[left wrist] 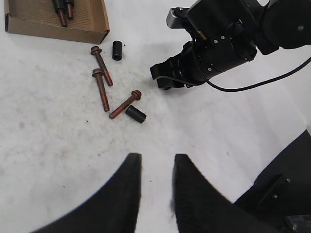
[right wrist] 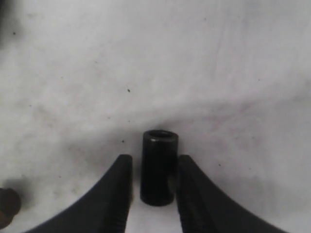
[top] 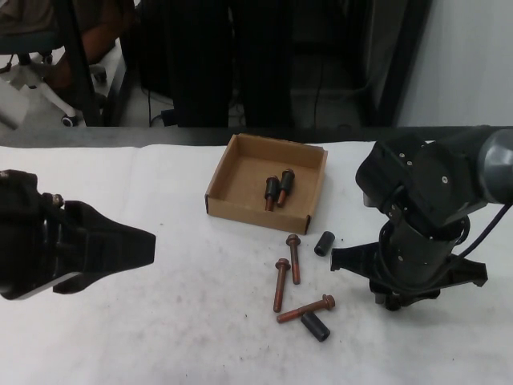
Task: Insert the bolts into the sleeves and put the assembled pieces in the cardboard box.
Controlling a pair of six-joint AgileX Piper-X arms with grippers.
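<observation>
The white bench is evenly and brightly lit from overhead; only soft, short shadows are cast beside the bolts (a darker one around the right gripper), while the room behind is shown dim.

You've got the cardboard box at the back middle of the worktop, with two assembled pieces side by side in it. In front of the box lie three loose bolts: two side by side, the third crosswise, nearest you. One sleeve lies just right of the bolts, and a second sleeve lies just beside the nearest bolt. The right claw is right of the parts, with a sleeve between its fingers. The left claw is far left, well apart.
</observation>
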